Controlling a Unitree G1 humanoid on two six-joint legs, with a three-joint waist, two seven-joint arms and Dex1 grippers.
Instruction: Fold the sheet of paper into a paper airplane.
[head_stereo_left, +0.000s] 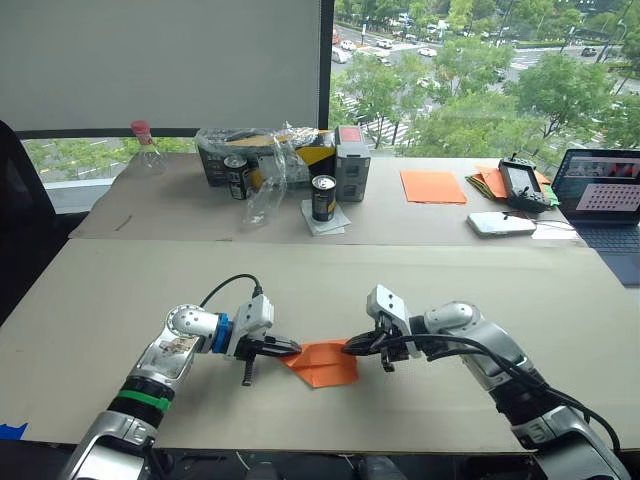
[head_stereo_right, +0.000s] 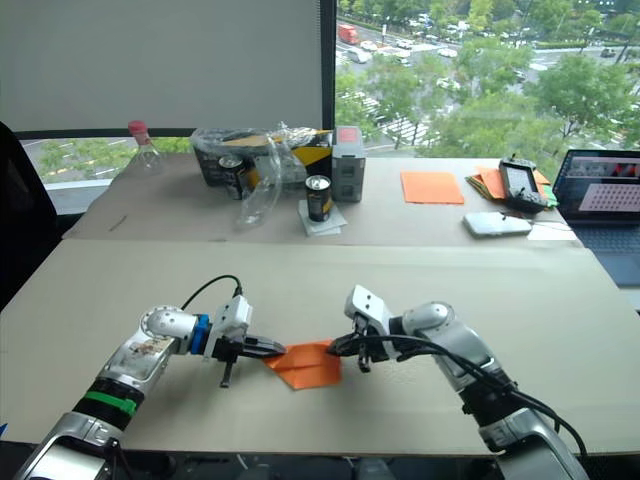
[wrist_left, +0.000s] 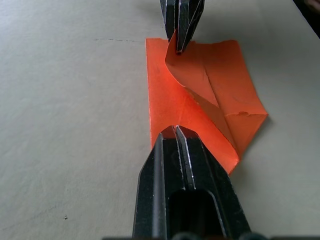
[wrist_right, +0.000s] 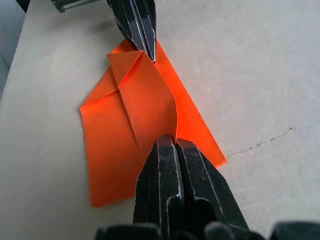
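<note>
Paper sheet (head_stereo_left: 322, 364), half folded, is lying on the worktop (head_stereo_left: 420, 290) directly between the claws, its long axis running claw to claw, with the left claw (head_stereo_left: 287, 349) and right claw (head_stereo_left: 352, 349) each pinching an opposite end, equally near.

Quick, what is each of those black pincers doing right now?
Left gripper: shut on one edge of the sheet of paper.
Right gripper: shut on the opposite edge of the same sheet.

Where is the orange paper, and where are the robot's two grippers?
sheet of paper (head_stereo_left: 322, 364), left eye view, on its folded middle.
left gripper (head_stereo_left: 291, 348), left eye view, at its fingertips.
right gripper (head_stereo_left: 347, 349), left eye view, at its fingertips.
</note>
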